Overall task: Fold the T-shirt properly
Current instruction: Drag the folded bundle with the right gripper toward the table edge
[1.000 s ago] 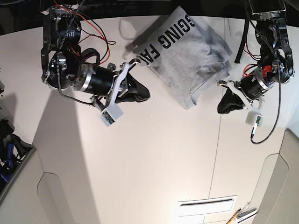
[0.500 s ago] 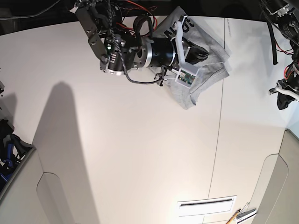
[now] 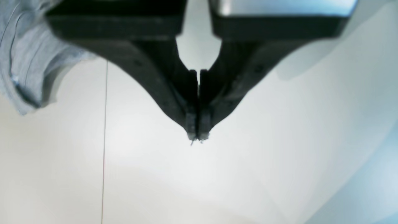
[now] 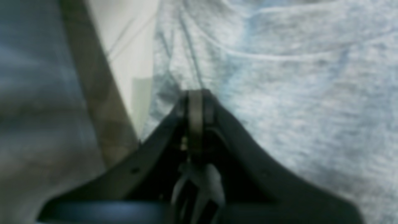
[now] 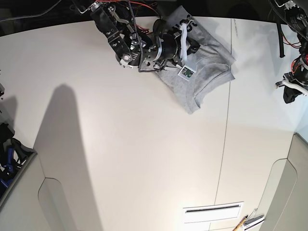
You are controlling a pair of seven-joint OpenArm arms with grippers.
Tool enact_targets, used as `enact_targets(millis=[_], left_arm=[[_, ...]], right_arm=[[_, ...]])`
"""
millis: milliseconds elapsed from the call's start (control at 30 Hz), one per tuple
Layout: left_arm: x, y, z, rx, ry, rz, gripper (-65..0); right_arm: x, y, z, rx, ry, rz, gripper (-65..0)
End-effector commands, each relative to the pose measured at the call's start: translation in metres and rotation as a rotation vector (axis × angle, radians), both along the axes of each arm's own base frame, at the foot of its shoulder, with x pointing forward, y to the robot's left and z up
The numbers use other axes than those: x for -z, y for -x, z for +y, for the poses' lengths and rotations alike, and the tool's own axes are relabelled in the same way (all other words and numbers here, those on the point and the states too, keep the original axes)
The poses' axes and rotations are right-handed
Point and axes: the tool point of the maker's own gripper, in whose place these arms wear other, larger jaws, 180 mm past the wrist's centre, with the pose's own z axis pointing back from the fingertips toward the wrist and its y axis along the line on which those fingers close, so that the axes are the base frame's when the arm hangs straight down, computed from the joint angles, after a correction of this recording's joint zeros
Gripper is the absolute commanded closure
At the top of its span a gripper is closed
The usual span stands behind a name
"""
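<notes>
The grey T-shirt [image 5: 204, 72] lies folded at the far middle of the white table [image 5: 144, 144], with its black lettering partly hidden under the arm. My right gripper [image 5: 194, 47] is over the shirt's far part. In the right wrist view the right gripper [image 4: 196, 95] is shut, its tips against the grey fabric [image 4: 295, 93]; I cannot tell whether cloth is pinched. My left gripper [image 5: 290, 96] hangs at the table's right edge, away from the shirt. In the left wrist view the left gripper [image 3: 197, 137] is shut and empty above bare table, with a shirt corner [image 3: 28, 62] at the upper left.
A thin seam [image 5: 225, 144] runs down the table right of the middle. A white slotted plate [image 5: 212, 211] and a pen [image 5: 240, 224] lie near the front edge. A bin with dark and blue items [image 5: 9, 159] stands at the left.
My right arm swung from the table's left up over the shirt and is still moving over its far part. My left arm drew back to the right edge. The shirt stayed in place.
</notes>
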Motion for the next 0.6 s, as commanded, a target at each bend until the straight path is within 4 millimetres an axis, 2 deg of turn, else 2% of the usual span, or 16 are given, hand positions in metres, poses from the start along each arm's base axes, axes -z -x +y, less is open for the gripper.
enact_targets(millis=[0, 100, 233, 433, 567], left_arm=[[-0.015, -0.006, 0.004, 0.004, -0.021, -0.047, 0.0], [-0.015, -0.007, 0.004, 0.004, -0.02, -0.047, 0.0], [-0.015, -0.007, 0.004, 0.004, -0.02, -0.047, 0.0], [-0.016, -0.008, 0.002, 0.008, -0.004, -0.06, 0.0], [-0.016, -0.008, 0.002, 0.008, -0.004, -0.06, 0.0]], right_arm=[[0.012, -0.018, -0.028, 0.059, 0.108, -0.035, 0.0], [0.016, -0.043, -0.066, 0.18, 0.155, -0.041, 0.0], [0.023, -0.067, -0.128, 0.334, 0.228, -0.025, 0.0], [0.02, -0.091, -0.218, 0.551, 0.266, -0.007, 0.0], [0.012, -0.099, -0.279, 0.663, 0.317, -0.023, 0.0]])
